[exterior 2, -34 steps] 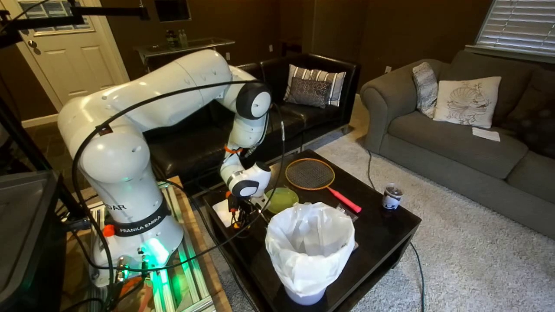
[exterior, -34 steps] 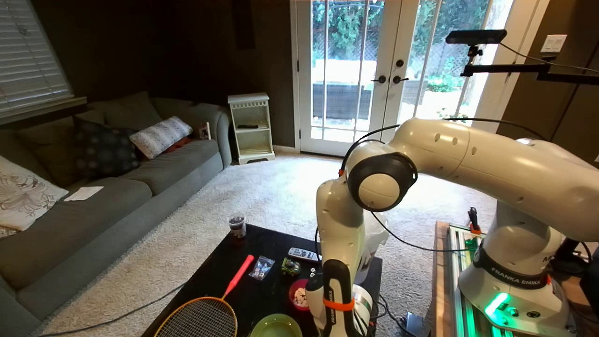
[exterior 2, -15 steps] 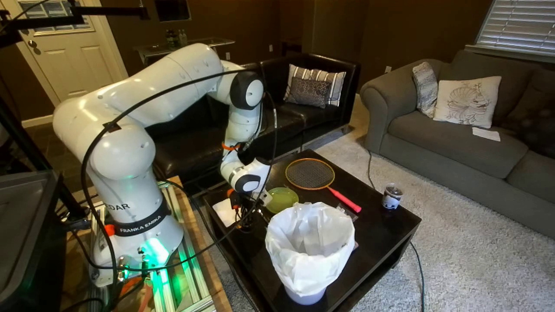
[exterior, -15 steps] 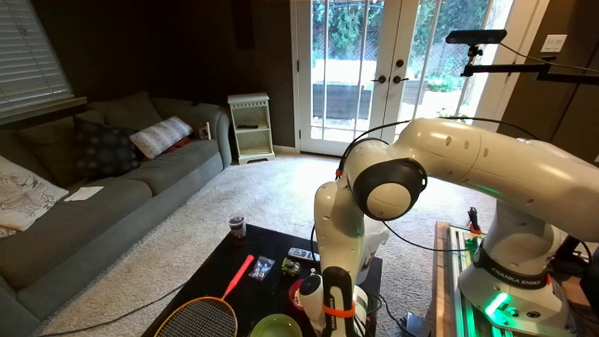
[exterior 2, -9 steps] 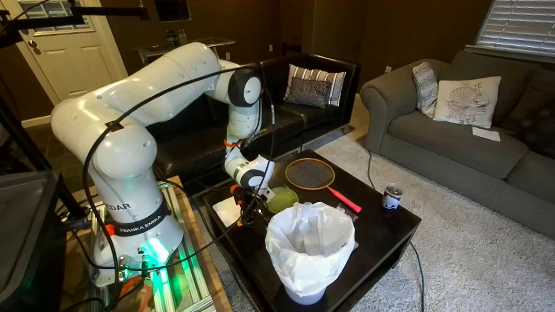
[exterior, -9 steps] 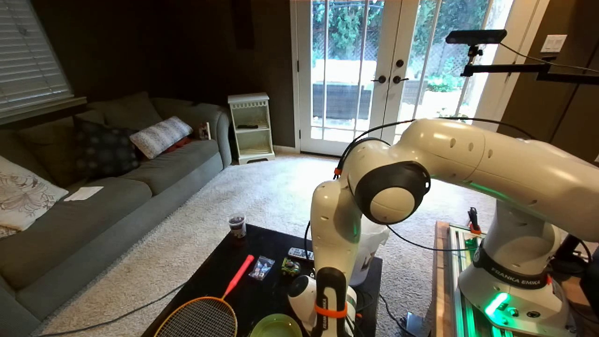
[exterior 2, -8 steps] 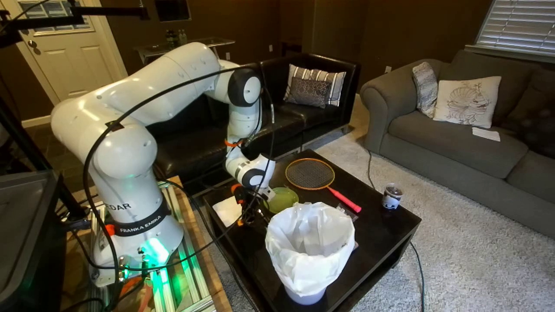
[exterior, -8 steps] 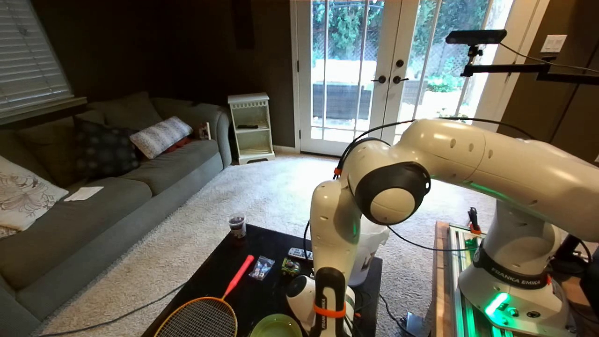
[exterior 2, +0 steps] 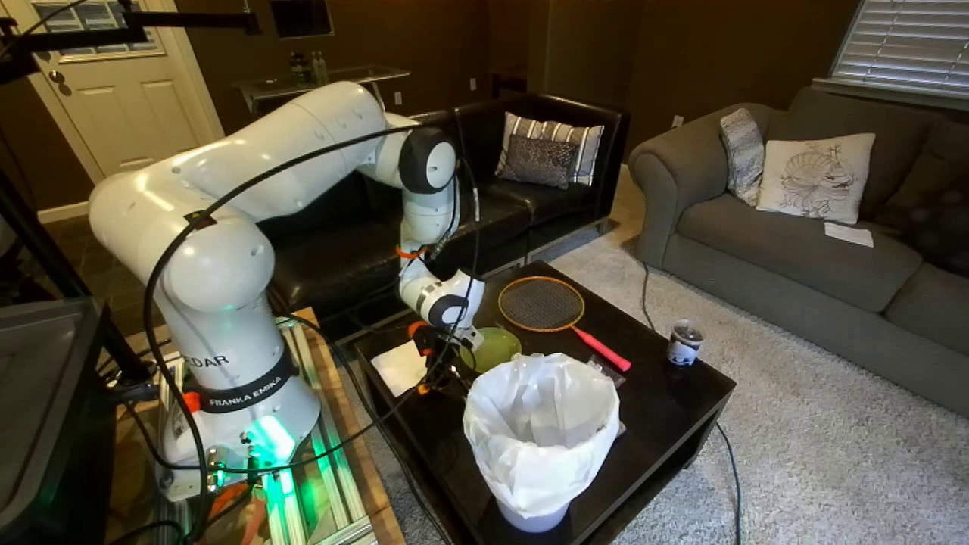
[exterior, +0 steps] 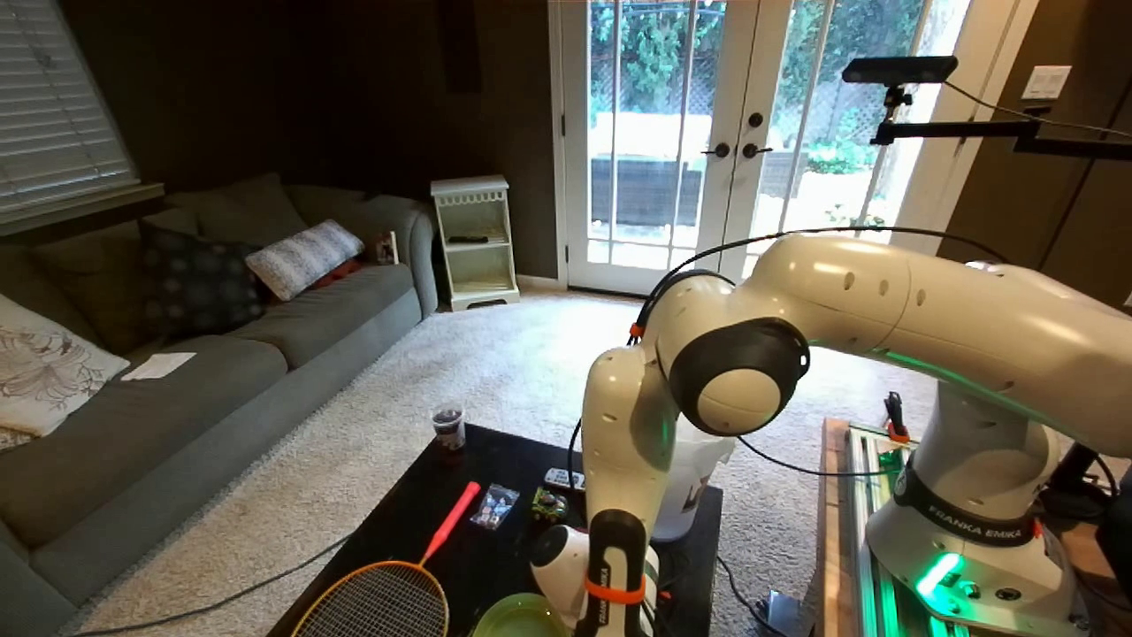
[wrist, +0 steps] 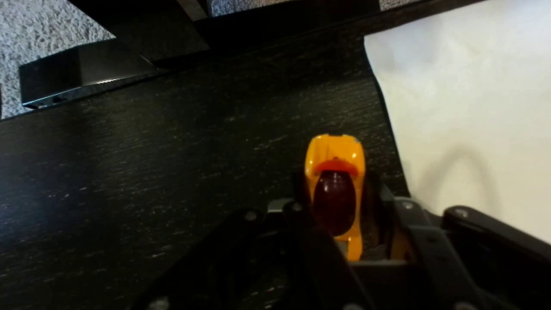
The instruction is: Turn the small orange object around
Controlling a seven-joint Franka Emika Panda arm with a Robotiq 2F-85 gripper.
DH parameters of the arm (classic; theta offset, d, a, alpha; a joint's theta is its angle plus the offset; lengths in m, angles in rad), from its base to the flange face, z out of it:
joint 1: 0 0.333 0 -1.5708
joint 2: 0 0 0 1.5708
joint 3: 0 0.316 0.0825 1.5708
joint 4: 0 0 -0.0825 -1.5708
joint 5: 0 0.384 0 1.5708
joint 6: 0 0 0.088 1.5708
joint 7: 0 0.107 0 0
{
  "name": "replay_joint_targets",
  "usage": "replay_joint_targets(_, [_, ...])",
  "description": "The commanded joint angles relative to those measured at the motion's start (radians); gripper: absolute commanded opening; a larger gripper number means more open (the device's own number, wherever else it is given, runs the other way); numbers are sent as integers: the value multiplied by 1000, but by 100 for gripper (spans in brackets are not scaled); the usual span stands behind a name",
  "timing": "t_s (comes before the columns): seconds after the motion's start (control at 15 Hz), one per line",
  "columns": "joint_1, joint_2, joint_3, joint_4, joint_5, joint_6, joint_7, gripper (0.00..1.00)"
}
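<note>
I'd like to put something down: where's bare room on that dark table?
Bare: between the plastic cup, remote control and plastic packet; in the wrist view, left of the orange toy car. Crowded: around the hand, which straddles that car beside the white sheet.

Glossy, plastic-looking orange object (wrist: 335,189); grainy wooden table (wrist: 181,172).

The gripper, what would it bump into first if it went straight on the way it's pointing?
Probably the dark table. In the wrist view it lies beyond the orange toy, which the gripper seems to hold. I can't tell how big the gap is.
</note>
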Motion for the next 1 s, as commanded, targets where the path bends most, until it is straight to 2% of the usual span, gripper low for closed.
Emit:
replay_joint_targets(0.0, [-5, 41, 4, 51, -23, -20, -7, 9])
replay_joint_targets(0.2, [-5, 44, 5, 54, -24, -17, -10, 9])
replay_joint_targets(0.27, [-5, 44, 5, 53, -24, -19, -11, 55])
replay_joint_targets(0.4, [-2, 39, 4, 45, -24, -14, -9, 67])
replay_joint_targets(0.6, [-1, 37, 7, 38, -21, -3, -7, 89])
replay_joint_targets(0.73, [6, 26, 5, 24, -20, -1, -1, 99])
replay_joint_targets(0.93, [14, -14, 3, -40, -15, 33, 6, 100])
